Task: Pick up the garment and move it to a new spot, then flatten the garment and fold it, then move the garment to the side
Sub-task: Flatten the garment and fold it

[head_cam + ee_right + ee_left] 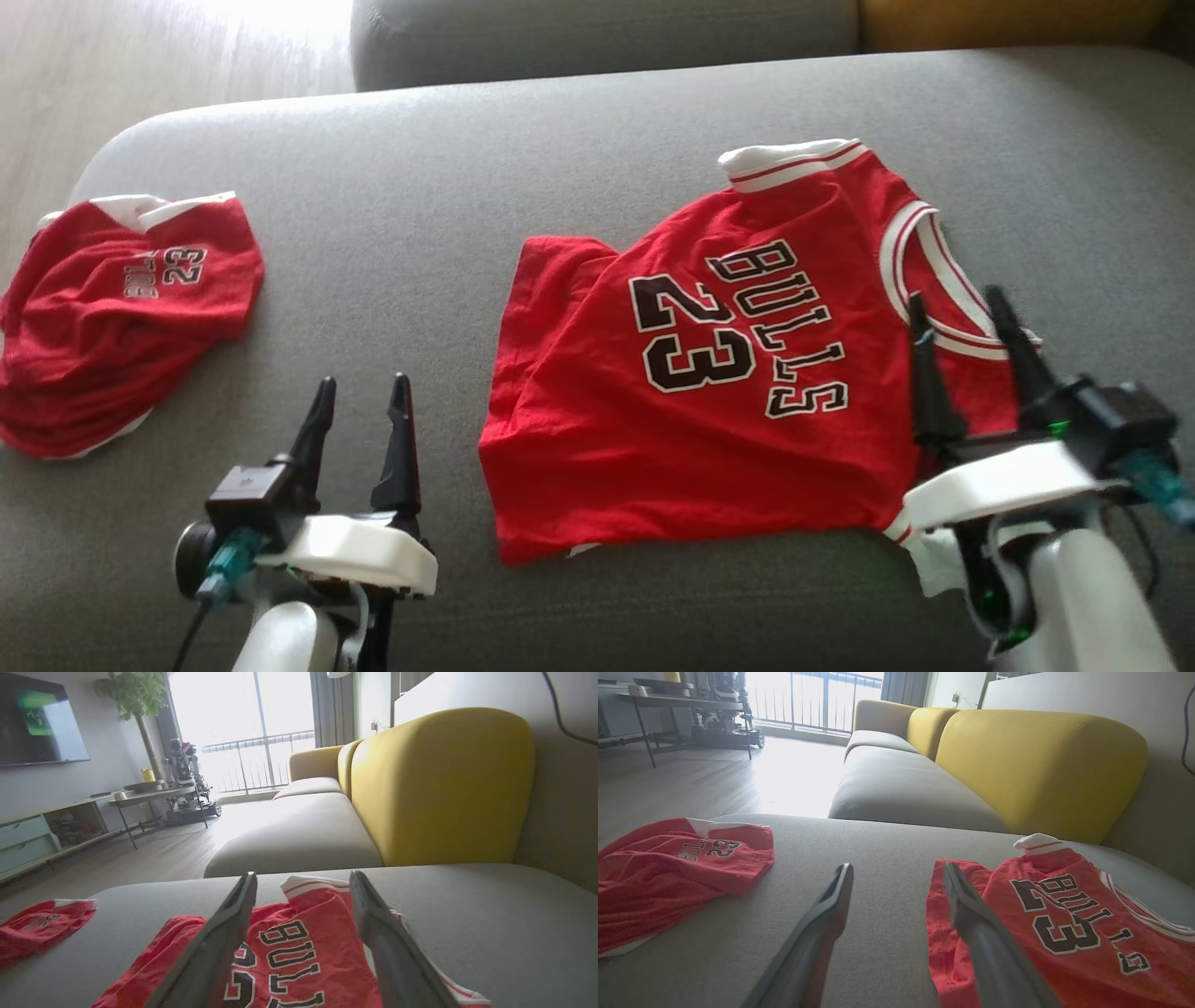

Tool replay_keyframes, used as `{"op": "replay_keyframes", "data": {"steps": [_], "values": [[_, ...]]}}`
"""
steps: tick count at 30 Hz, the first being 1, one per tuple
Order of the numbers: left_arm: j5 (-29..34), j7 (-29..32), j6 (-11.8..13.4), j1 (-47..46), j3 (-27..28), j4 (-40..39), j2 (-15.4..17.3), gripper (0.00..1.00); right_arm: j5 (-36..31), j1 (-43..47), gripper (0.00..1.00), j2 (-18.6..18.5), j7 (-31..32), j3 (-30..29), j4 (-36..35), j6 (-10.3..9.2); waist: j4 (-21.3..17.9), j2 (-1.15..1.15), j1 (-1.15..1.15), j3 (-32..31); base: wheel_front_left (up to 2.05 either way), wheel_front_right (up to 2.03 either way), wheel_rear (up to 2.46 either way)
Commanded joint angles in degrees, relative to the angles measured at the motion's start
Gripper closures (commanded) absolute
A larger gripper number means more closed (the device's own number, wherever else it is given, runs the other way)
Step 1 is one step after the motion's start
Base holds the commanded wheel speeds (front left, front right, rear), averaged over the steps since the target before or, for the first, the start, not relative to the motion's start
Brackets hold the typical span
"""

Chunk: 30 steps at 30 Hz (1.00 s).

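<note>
Chicago red on a grey sofa: both pairs of our dark fingers stand spread and empty. Our left gripper hovers over the bare grey cushion, just beside the garment's rumpled hem end. Our right gripper hangs above its white-trimmed neckline. The task's garment, a red "BULLS 23" jersey, lies print-up on the right half of the cushion. It is turned sideways, with one ribbed white edge standing up on the far side. A second red jersey sits bunched at the cushion's left end, well apart, and a yellow backrest rises beyond.

We judge flattening to be the step in hand. To do it well, we should bring each gripper low to an opposite end, pinch both layers at the edge and draw outward evenly. That should bring out the doubled-over flap near the left fingers without skewing the lettering. The upturned ribbing wants pressing down before any fold.

Our right wrist covers the jersey's near right corner, and a scrap of white trim peeks out below it. The head view is smeared there, so we cannot tell whether the right fingertips touch the cloth. Both wrist views cut the jersey off at their lower edge
</note>
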Motion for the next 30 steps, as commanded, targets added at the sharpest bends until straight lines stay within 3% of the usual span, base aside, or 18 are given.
{"op": "replay_keyframes", "data": {"steps": [1, 7, 13, 20, 30], "values": [[-0.54, -0.71, 0.99, -0.98, 2.29, -2.75, 0.16, 0.0, -1.16, -0.88, 0.0, -0.66, -1.42, 2.48, -0.81, -0.01, 0.38, 0.0, 0.0, 0.38, 0.0, 0.0, 0.0], [-0.06, -0.71, 1.79, -0.95, 2.13, -3.36, 0.16, 0.0, -0.98, -1.13, 0.0, -0.66, -3.15, 3.78, 0.78, -0.01, -0.35, 0.0, 0.0, 2.23, 0.0, 0.0, 0.0], [4.16, -0.71, 2.99, -6.93, 1.92, 2.45, 0.19, 0.0, -0.94, -3.59, 0.0, -0.66, -3.55, 3.67, 0.02, -0.01, -2.46, 0.0, 0.0, 6.88, 0.0, 0.0, 0.0], [6.4, -0.37, 0.78, -20.25, 0.53, 14.47, 1.62, 0.0, -1.44, -5.05, 0.0, -0.66, -3.89, 5.3, -0.33, -0.01, -5.51, 0.0, 0.0, 12.19, 0.0, 0.0, 0.0], [8.03, 4.9, -3.1, -36.69, -2.08, 27.1, 3.31, 0.0, -0.87, -6.61, 0.0, -0.66, -4.66, 5.37, -1.14, -0.01, -9.24, 0.0, 0.0, 18.0, 0.0, 0.0, 0.0]]}}
